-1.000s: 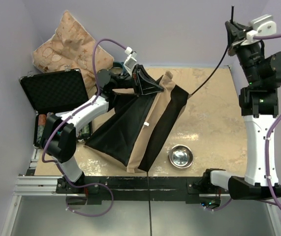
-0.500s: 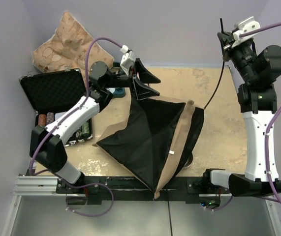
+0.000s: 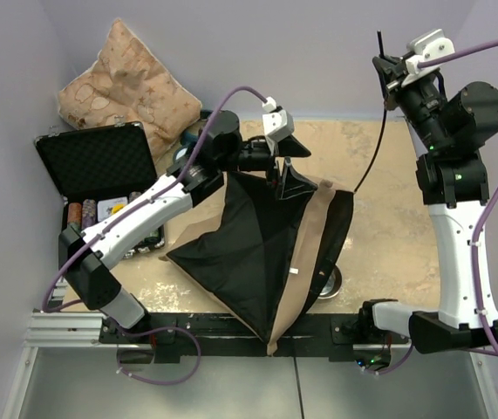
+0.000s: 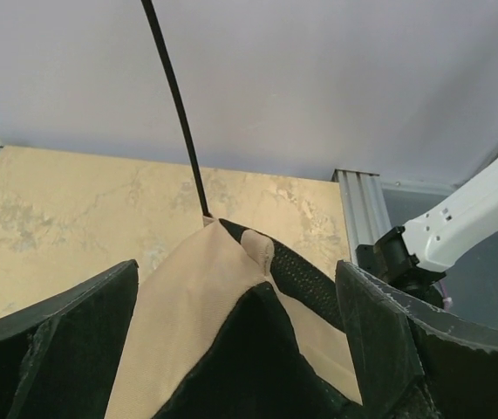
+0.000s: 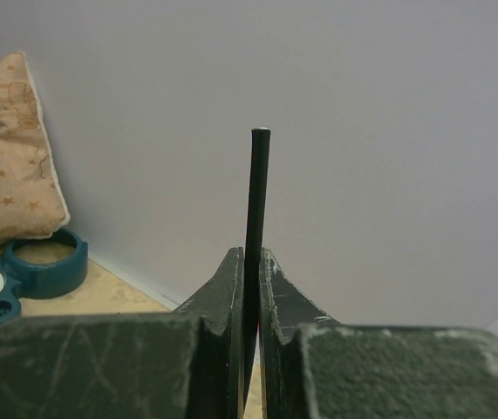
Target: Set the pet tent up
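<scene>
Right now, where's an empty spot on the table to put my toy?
Best spot: the bare tabletop between the pet tent and the right arm. A thinner strip runs behind the tent along the back wall. The left side is crowded with the black case and pillow.

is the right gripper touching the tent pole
Touching. The right wrist view shows the right gripper with its jaws clamped on the thin dark pole.
</scene>
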You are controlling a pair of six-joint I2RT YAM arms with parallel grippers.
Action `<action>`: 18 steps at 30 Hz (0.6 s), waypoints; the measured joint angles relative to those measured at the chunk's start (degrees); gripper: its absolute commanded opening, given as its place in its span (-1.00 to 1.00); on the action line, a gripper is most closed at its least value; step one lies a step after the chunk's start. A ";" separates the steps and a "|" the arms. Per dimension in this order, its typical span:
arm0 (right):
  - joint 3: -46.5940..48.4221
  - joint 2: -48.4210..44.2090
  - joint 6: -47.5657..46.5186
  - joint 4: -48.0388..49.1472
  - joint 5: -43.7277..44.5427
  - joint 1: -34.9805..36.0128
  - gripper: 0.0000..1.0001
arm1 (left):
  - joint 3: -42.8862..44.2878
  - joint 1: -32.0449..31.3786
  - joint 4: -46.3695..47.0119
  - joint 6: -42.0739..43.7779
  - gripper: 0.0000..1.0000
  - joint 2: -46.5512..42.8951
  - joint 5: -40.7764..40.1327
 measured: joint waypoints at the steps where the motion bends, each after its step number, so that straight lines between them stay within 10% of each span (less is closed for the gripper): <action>1: 0.02 -0.04 0.11 0.00 0.13 0.17 -1.00 | 0.00 -0.52 -0.63 0.83 0.87 0.26 -0.85; 9: 0.09 -0.13 0.22 -0.57 0.61 0.70 -1.00 | 0.00 -2.67 -5.14 5.73 0.46 3.74 -3.65; 18: 0.13 -0.17 0.46 -0.74 0.61 1.03 -1.00 | 0.20 -4.11 -6.78 7.98 -0.66 5.11 -2.86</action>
